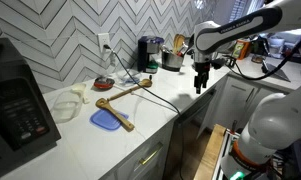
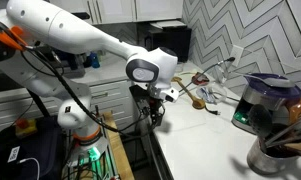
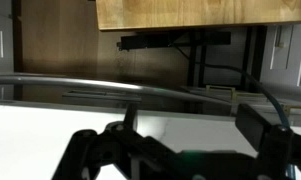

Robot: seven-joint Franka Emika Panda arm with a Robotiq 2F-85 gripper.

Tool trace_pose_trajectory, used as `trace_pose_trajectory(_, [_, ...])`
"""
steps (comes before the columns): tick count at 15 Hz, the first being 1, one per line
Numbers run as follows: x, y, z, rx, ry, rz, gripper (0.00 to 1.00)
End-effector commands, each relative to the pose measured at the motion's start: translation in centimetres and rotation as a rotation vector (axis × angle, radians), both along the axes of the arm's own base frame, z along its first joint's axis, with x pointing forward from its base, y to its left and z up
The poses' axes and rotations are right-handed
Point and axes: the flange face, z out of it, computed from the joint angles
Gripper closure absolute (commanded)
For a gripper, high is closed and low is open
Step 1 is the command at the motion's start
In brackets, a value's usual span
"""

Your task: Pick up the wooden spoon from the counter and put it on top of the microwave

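The wooden spoon point(image 1: 127, 92) is light tan with a slim handle. It lies on the white counter point(image 1: 160, 115) between the microwave point(image 1: 15, 110) and the coffee maker, and it also shows small in an exterior view point(image 2: 193, 95). The black microwave stands at the counter's end point(image 2: 170, 40). My gripper point(image 1: 200, 87) hangs open and empty above the counter's front edge, well away from the spoon, fingers pointing down point(image 2: 155, 118). The wrist view shows its two fingers apart point(image 3: 190, 130) over bare white counter point(image 3: 50, 125), with no spoon in sight.
A darker, thicker wooden spoon point(image 1: 116, 115) lies by a blue plastic lid point(image 1: 105, 121). A red bowl point(image 1: 105, 84) and a black coffee maker point(image 1: 148, 52) stand near the tiled wall. A utensil pot point(image 2: 280, 150) is at the other end.
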Motion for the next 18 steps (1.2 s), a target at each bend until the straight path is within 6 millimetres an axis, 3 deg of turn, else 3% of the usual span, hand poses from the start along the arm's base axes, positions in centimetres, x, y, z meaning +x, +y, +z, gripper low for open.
trace_pose_trajectory(1, [0.0, 0.0, 0.1, 0.000, 0.001, 0.000, 0.00])
trace_pose_trajectory(6, [0.0, 0.0, 0.1, 0.000, 0.001, 0.000, 0.00])
trace_pose_trajectory(7, [1.0, 0.3, 0.2, 0.026, -0.031, -0.072, 0.00])
trace_pose_trajectory(9, [4.5, 1.7, 0.7, 0.034, -0.085, -0.206, 0.00])
trace_pose_trajectory(14, [13.8, 4.5, 4.2, 0.028, -0.260, -0.459, 0.00])
trace_pose_trajectory(18, [20.9, 5.1, 4.3, -0.016, -0.358, -0.665, 0.00])
